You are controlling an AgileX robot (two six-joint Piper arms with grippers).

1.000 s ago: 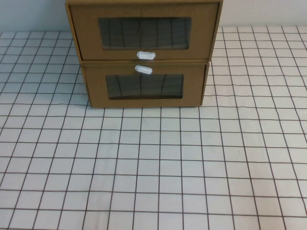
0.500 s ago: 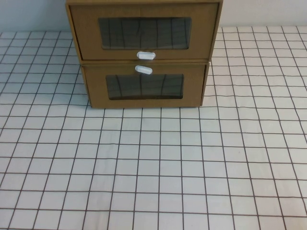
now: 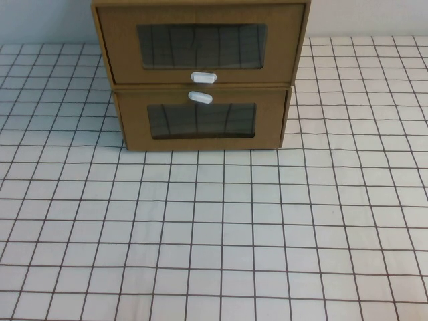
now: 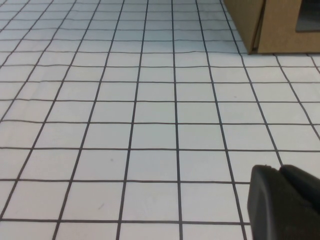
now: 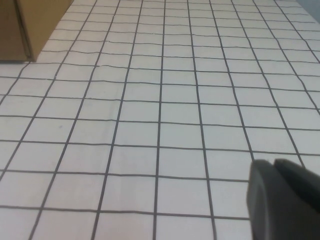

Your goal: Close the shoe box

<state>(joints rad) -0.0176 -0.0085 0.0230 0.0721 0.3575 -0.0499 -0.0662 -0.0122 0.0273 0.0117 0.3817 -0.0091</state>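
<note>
Left end effector (image 4: pixel 285 202) and right end effector (image 5: pixel 282 200) are matte black, rounded.

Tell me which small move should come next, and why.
Probably raise the left gripper toward the shoe box front: its drawer seems to sit flush with the lower box, while this gripper and the right gripper hang low over the table, away from it.

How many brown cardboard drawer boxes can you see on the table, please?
2, stacked at the table's far edge: the upper box, its white tab below the window, sits on the lower box. The left gripper and right gripper hover over bare cloth nearer the robot.
</note>
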